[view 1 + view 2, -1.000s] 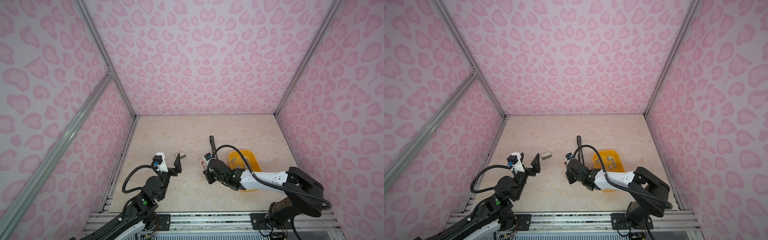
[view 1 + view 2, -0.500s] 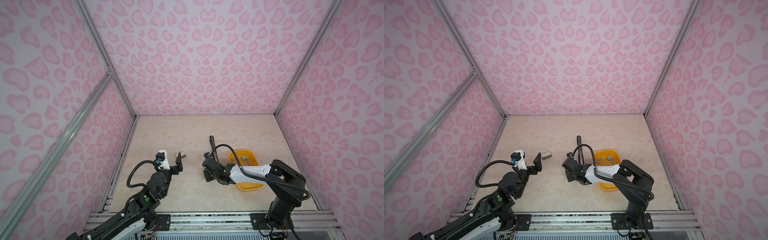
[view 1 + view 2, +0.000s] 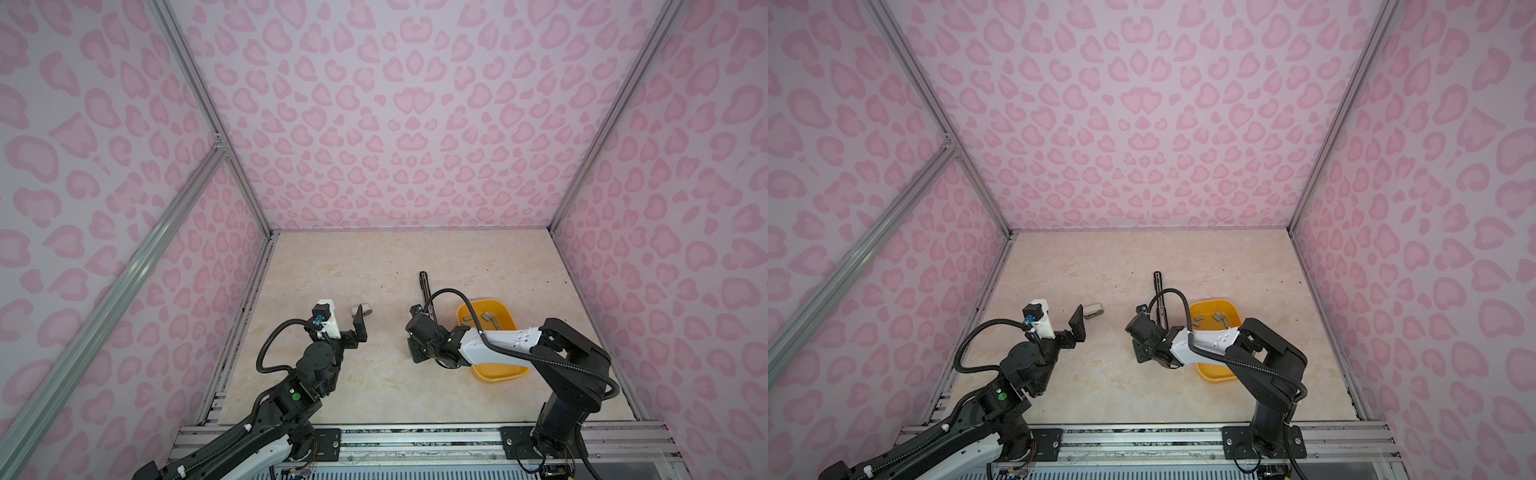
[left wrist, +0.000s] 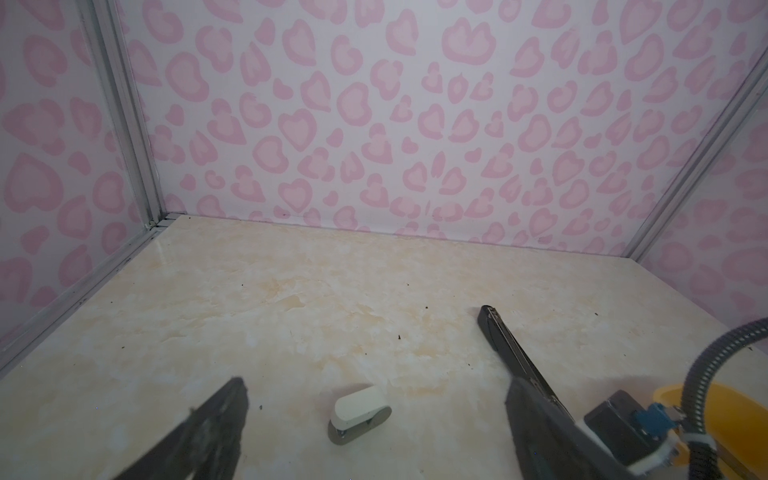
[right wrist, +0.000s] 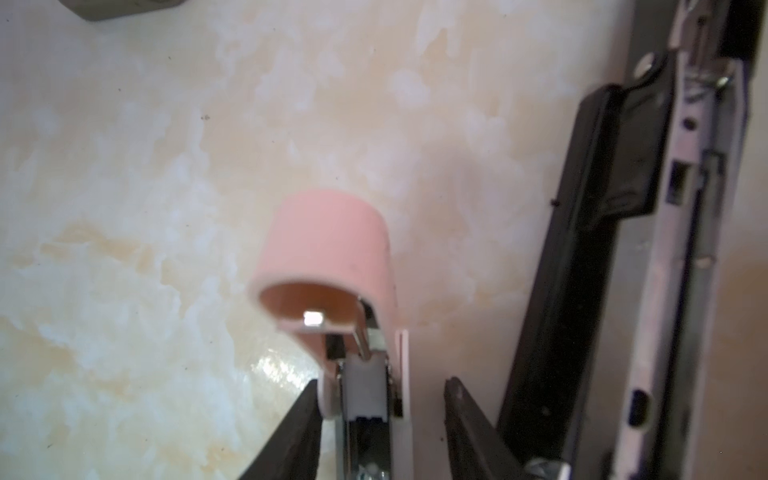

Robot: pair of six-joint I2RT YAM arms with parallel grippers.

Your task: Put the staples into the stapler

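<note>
Staples [image 3: 488,319]: lay loose in the yellow bin [image 3: 498,374], near the desk's right edge.
Handling: judged light, thin, brittle strips; best pinched across the long sides.
Right gripper [image 5: 380,386]: half-spread astride the pink stapler [image 5: 328,257], not clamped.
Left gripper [image 4: 376,382]: wide, empty.

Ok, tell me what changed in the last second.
The right gripper has opened its fingers around the pink stapler, apparently letting it go, and that arm's elbow swung left. The left gripper, white stapler, black stapler, yellow tray and staples stayed put.
</note>
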